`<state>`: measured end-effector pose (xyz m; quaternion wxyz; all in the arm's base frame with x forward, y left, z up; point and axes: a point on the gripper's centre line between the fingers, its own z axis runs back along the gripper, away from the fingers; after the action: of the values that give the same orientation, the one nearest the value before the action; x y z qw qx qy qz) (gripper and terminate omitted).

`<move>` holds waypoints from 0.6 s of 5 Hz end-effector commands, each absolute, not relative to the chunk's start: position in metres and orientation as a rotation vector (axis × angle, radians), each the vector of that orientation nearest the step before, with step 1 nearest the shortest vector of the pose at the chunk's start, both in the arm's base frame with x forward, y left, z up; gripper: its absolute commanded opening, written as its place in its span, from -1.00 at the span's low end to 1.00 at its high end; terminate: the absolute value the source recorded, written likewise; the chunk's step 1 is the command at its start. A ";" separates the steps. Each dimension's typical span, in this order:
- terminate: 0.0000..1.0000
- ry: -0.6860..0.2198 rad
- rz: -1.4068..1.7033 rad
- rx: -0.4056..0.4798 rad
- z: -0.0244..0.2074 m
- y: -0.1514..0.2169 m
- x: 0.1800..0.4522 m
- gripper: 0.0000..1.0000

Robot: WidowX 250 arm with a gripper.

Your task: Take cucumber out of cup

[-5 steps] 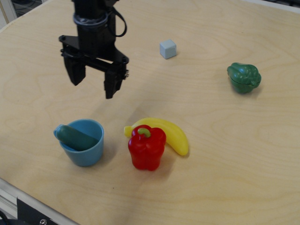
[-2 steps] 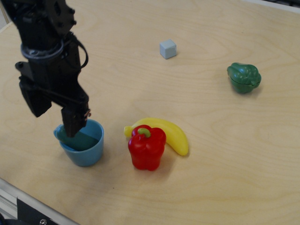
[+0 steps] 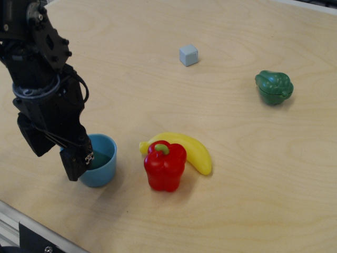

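Since the earlier frame, the gripper [image 3: 57, 155] had dropped lower over the cup [image 3: 101, 162] near the front left edge, its fingers spread and holding nothing. One cucumber [image 3: 100, 159] lay inside the cup, mostly hidden, perhaps only a dark sliver showing. Beside it stood one red pepper [image 3: 165, 165] against one banana [image 3: 190, 148]. Toward the right edge sat one green pepper [image 3: 274, 87]; farthest back, one cube [image 3: 188, 55].
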<state>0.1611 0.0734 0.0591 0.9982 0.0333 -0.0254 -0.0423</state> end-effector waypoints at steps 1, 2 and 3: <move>-1.00 -0.079 -0.083 0.075 0.055 0.076 0.172 1.00; -1.00 -0.087 -0.082 0.076 0.058 0.072 0.174 -1.00; -1.00 -0.085 -0.078 0.088 0.056 0.071 0.177 -1.00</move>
<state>0.1708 0.0656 0.0513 0.9980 0.0392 -0.0309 -0.0383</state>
